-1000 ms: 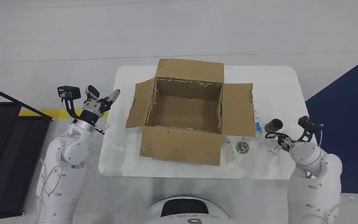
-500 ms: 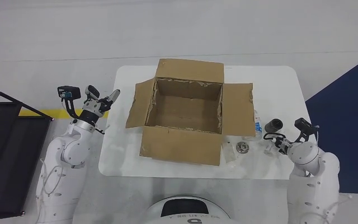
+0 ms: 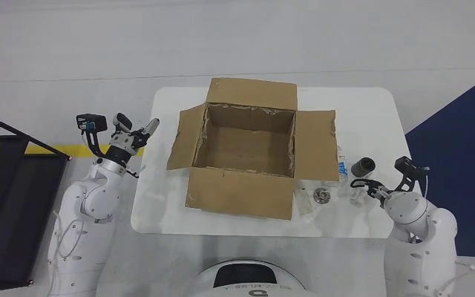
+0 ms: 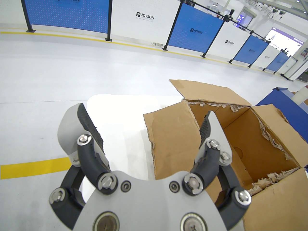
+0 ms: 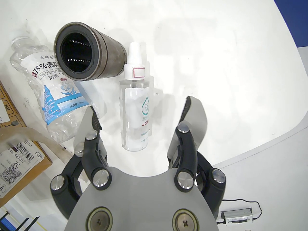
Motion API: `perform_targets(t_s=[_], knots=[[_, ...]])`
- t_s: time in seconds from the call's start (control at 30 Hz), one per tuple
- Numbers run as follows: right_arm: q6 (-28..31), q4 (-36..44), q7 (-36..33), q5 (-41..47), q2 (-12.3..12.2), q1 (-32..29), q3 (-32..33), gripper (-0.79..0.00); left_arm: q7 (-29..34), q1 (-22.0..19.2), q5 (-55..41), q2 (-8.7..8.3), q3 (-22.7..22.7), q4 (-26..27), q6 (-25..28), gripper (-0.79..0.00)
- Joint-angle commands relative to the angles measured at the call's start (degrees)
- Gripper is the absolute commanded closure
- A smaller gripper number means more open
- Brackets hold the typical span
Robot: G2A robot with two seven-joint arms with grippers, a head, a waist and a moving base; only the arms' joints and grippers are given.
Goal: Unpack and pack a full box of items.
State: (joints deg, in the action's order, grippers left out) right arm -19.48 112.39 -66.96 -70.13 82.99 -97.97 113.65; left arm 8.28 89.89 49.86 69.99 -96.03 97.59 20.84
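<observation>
**Change.** The right arm has shifted slightly over the last second, toward the box and then back a touch to the desk's near edge. The right hand [image 5: 142, 108] remains low over the spray bottle [image 5: 137, 111]. The left arm, the box and the other loose items have not moved, but the spray bottle has shifted a little toward the box. Judged meaning: the unpacking looks finished or nearly so, and the right hand is lining up on the first item to go back in.

**Right hand.** Fingers apart, one on each side of the spray bottle's lower end, neither seen to touch it. Nothing held.

**Left hand** [image 4: 145, 110]. Fingers apart, empty, held off the desk's left edge beside the box's left flap.

**Cardboard box** [image 3: 249, 152]. Mid-desk, open, all four flaps spread. The floor looks bare from above, with torn cardboard along the rim.

**Spray bottle.** Lying flat on the desk [image 3: 356, 104], right of the box, cap pointing away from the right hand.

**Metal cylinder** [image 5: 89, 51]. Dark and hollow, on its side, touching the spray bottle at the cap.

**Crumpled bottle** [image 5: 50, 90]. Clear and labelled, lying just beside one finger of the right hand, partly under the cylinder.

**Round metal part** [image 3: 321, 195]. Near the box's front right corner, next to some plastic wrap [image 3: 304, 202].

**In the way.** The cylinder leaning on the cap may roll when the spray bottle lifts. The crumpled bottle crowds one finger. The right flap and box wall lie between these items and the opening.
</observation>
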Motion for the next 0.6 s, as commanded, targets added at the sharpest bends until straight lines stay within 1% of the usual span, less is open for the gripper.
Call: perform_targets(t_s=[0.0,0.37,0.57], knots=[[-0.2,0.5,-0.1,0.0,0.0,-0.4,0.1,-0.785,0.0,0.0,0.0,0.00,0.0,0.0,0.0,-0.785],[-0.4,1.8,-0.1,-0.2,-0.4,-1.6,-0.2,-0.785,0.0,0.0,0.0,0.00,0.0,0.0,0.0,-0.785],[1.3,-0.6,-1.9,-2.4,-0.7,-0.1,-2.6,-0.785,0.0,0.0,0.0,0.00,0.0,0.0,0.0,-0.785]])
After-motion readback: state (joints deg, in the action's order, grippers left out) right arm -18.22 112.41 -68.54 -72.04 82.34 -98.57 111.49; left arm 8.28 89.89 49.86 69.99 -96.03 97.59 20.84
